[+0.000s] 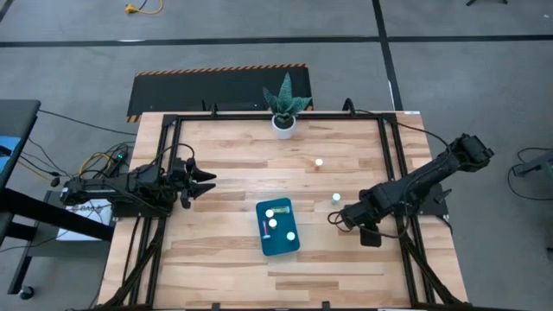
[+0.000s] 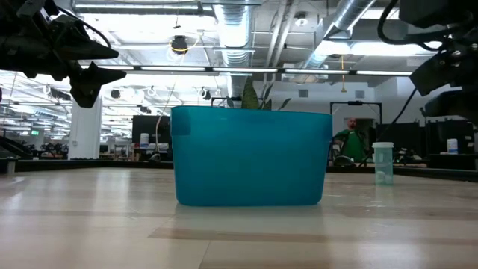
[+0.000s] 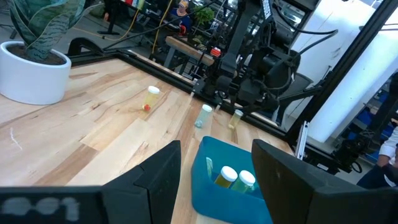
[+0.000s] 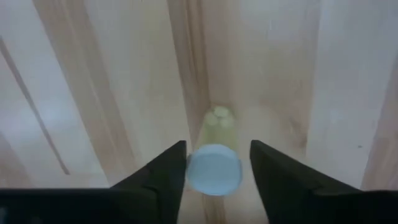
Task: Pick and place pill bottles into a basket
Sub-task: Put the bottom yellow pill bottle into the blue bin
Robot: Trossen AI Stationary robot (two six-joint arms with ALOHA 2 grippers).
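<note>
The teal-blue basket [image 1: 277, 241] lies at the table's middle near the front and holds several pill bottles [image 1: 274, 224]; it also shows in the low view [image 2: 250, 157]. Two more bottles stand on the wood, one far back [image 1: 319, 161] and one right of the basket [image 1: 336, 198]. My right gripper [image 1: 365, 223] is open and points down over another bottle [image 4: 215, 163]. Its fingers stand close on either side of the bottle's pale round cap. I cannot tell whether they touch it. My left gripper [image 1: 207, 181] is open and empty at the table's left.
A white pot with a green plant [image 1: 283, 123] stands at the table's far edge. Black frame rails [image 1: 393, 173] run along the table's sides. Bare wood lies between my left gripper and the basket. A person [image 2: 349, 142] shows in the room beyond the table.
</note>
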